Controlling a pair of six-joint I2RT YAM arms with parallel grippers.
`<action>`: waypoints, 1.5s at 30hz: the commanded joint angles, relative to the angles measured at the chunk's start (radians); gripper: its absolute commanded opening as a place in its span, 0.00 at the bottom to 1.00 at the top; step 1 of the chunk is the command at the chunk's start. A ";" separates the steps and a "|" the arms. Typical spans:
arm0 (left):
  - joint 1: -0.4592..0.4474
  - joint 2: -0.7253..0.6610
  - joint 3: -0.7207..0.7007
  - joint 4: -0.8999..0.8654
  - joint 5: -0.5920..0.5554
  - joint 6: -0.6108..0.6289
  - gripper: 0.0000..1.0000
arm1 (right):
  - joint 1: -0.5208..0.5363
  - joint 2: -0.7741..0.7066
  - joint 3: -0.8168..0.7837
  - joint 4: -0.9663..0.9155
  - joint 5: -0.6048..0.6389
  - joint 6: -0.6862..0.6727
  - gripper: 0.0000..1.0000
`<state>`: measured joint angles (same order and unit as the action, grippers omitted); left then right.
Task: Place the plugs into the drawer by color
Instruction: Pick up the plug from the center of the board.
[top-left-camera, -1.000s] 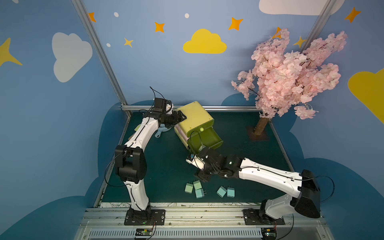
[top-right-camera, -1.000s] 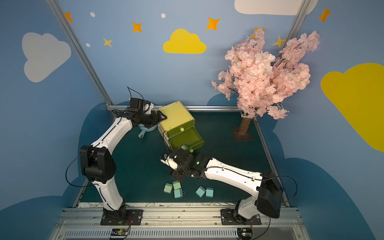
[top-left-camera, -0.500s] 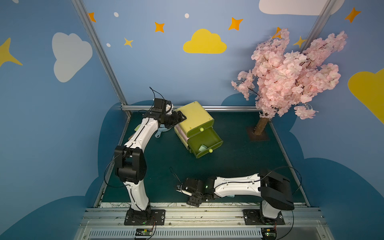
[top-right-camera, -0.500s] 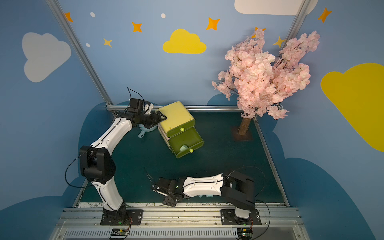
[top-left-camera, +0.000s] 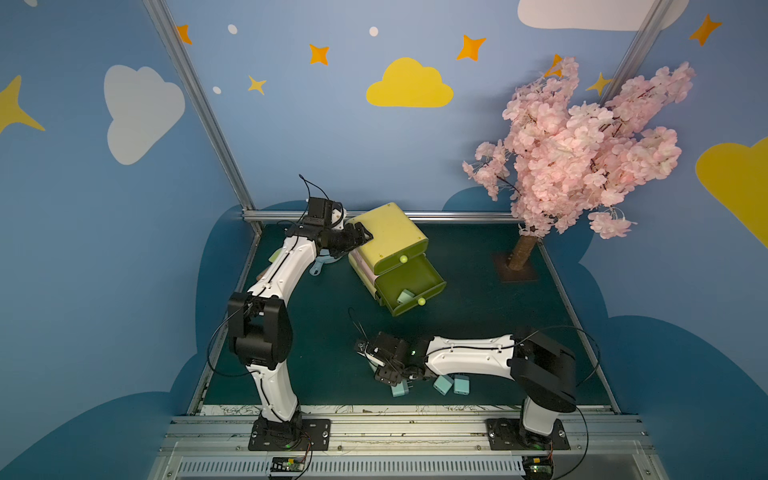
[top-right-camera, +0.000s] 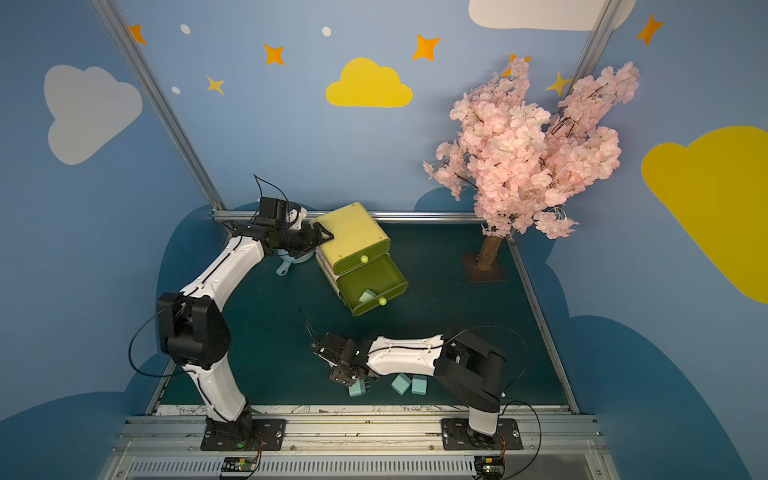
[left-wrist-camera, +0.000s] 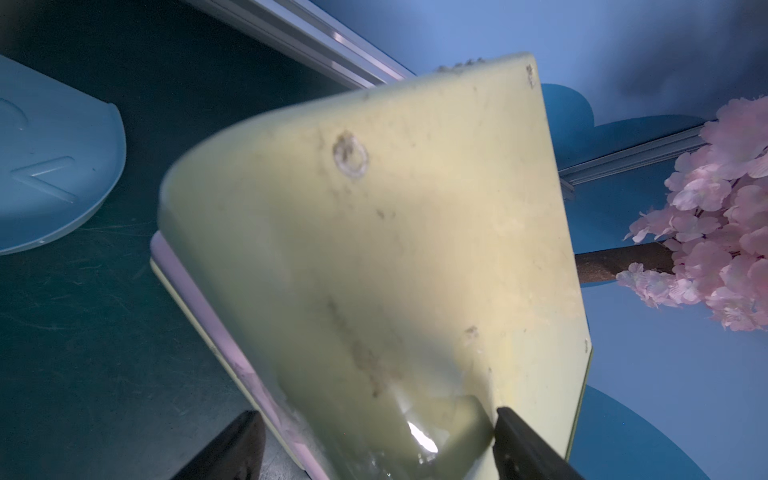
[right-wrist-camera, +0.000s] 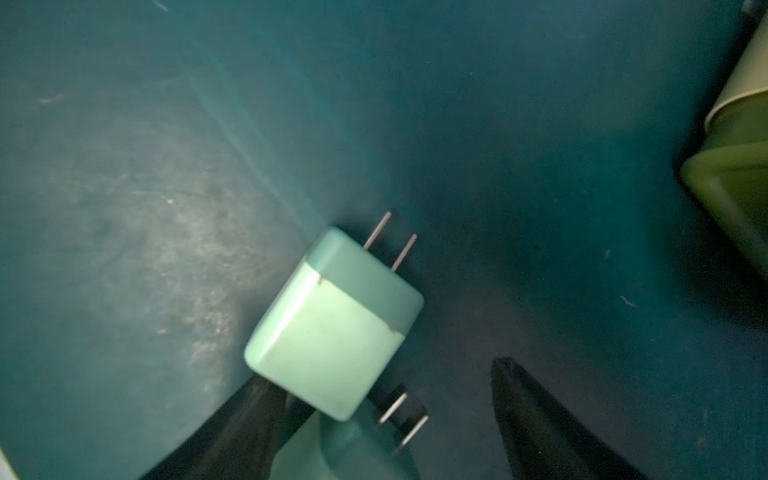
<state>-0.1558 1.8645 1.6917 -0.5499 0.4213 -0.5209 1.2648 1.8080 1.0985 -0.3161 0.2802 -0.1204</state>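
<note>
Mint plug (right-wrist-camera: 332, 332) at the right gripper (right-wrist-camera: 386, 372), jaws spread.
Likely light, slick: pinch flat sides, not prongs; left gripper (left-wrist-camera: 374, 411) clamps chest (left-wrist-camera: 395, 228).

The left arm (top-left-camera: 286, 266) stretches toward the frame centre in both top views, left tool (top-left-camera: 362, 237) clamped. The right arm (top-left-camera: 469, 353) lies folded low at lower centre; right tool (right-wrist-camera: 384, 374) seems spread, pointing downward.
</note>
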 joint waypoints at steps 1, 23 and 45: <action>-0.004 -0.014 -0.021 -0.038 -0.022 0.013 0.87 | -0.009 -0.010 0.043 0.010 0.001 -0.008 0.79; 0.010 -0.022 -0.015 -0.042 -0.001 0.017 0.87 | -0.040 0.181 0.359 -0.363 -0.155 0.590 0.77; 0.014 -0.006 -0.021 -0.039 -0.004 0.015 0.87 | -0.095 -0.024 0.460 -0.425 -0.135 0.432 0.21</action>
<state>-0.1463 1.8622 1.6897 -0.5522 0.4328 -0.5205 1.2030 1.9285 1.5208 -0.7197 0.1009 0.3679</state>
